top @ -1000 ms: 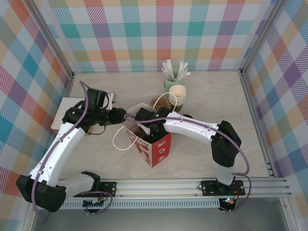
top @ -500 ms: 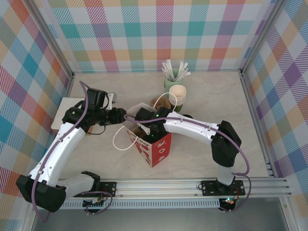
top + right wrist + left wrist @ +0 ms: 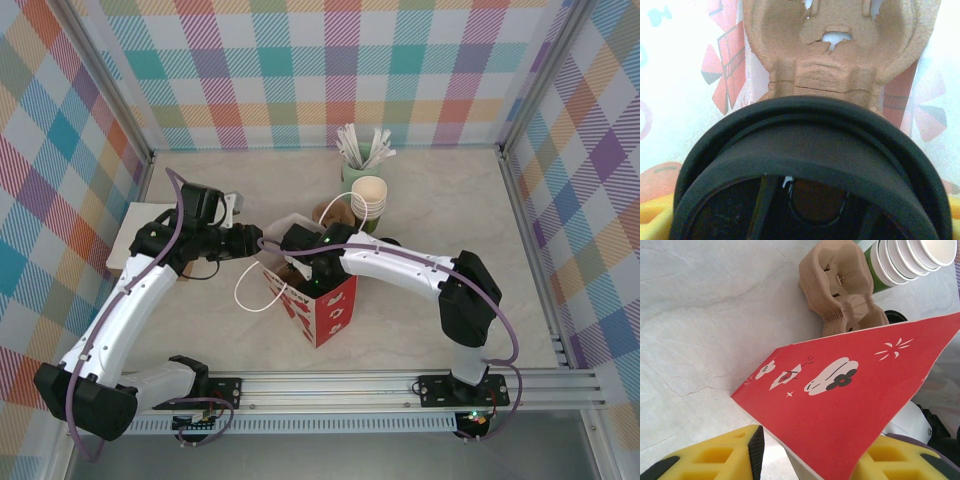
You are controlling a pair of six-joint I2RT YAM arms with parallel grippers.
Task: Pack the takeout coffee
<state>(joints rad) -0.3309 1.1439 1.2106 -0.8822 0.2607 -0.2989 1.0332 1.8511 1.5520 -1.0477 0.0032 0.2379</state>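
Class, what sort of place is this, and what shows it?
Probably a mock café takeout counter in a robot test booth: a stack of lidless green paper cups, a pale green pot of white stirrers, and colourful plaid walls.

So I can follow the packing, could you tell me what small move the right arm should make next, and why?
Probably ease the lidded cup a little lower: the right end effector holds it in the red bag's mouth, and the cardboard tray lies beyond it, apparently not yet reached.

The red bag (image 3: 850, 410) was matt paper, the carrier (image 3: 840, 290) beside it rough pulp. The takeout coffee (image 3: 805, 165) had a dull plastic lid.
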